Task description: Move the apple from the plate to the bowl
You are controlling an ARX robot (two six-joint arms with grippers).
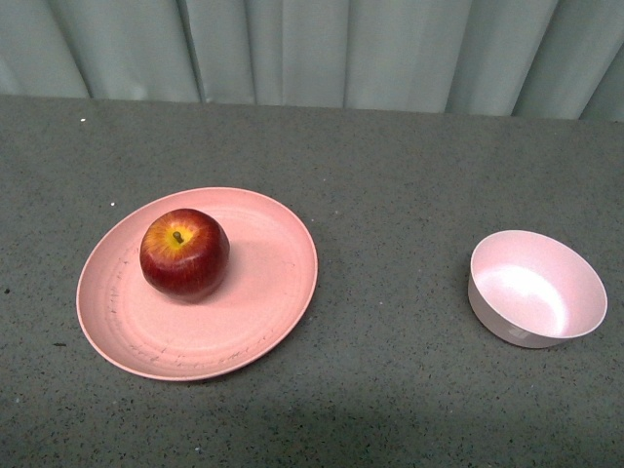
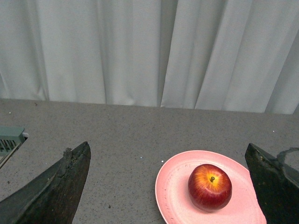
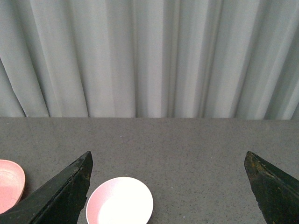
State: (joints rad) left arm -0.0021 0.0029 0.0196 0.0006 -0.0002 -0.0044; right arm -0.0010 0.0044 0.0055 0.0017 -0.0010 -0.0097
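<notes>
Both of your hands are spread wide and hold nothing. You see the left hand [image 2: 167, 147] held above the counter [image 1: 390, 166], with the apple [image 1: 184, 253] between its dark fingers [image 2: 56, 186] in the wrist view. The apple sits stem up on the plate [image 1: 263, 292], left of the plate's middle. The right hand [image 3: 168, 154] hangs just as open over the counter near the bowl [image 1: 497, 327], which stands well apart from the plate, to its right. A pale curtain [image 1: 341, 49] hangs behind.
</notes>
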